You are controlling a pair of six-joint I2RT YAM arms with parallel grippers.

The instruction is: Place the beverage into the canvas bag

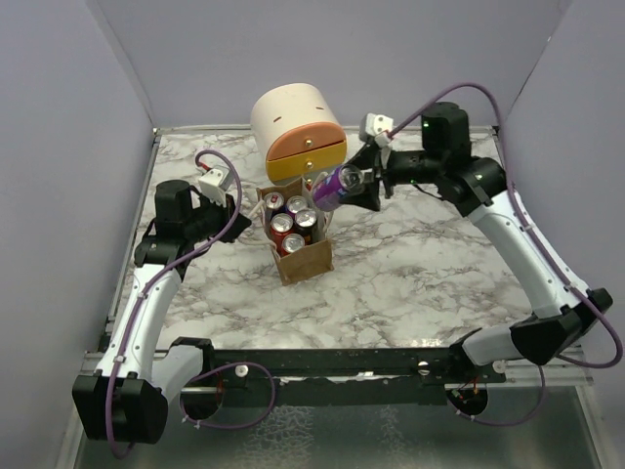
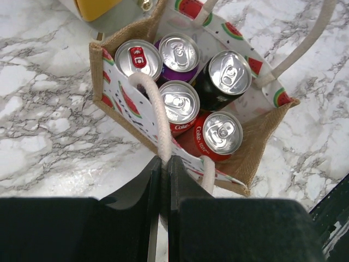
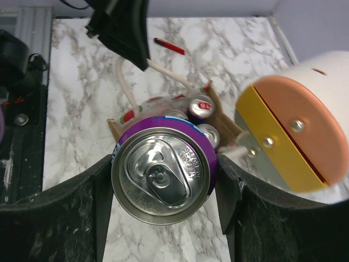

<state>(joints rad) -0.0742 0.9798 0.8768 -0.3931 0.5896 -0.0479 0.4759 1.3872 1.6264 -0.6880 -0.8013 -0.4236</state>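
The beverage, a purple can [image 3: 163,174], lies tilted between the fingers of my right gripper [image 3: 163,180], which is shut on it. In the top view the can [image 1: 332,188] hangs over the far right corner of the canvas bag [image 1: 305,260]. The bag [image 2: 267,131] is tan with a watermelon-print lining and holds several upright cans [image 2: 222,73]. My left gripper [image 2: 164,164] is shut on the bag's near cream handle [image 2: 155,103] and holds it out to the left. The far handle [image 2: 305,41] stands free.
A cream-and-orange rounded drawer box [image 1: 298,132] stands just behind the bag, close to the held can. In the right wrist view a small red stick-like thing [image 3: 169,46] lies on the marble beyond the bag. Grey walls close the table's left, back and right sides.
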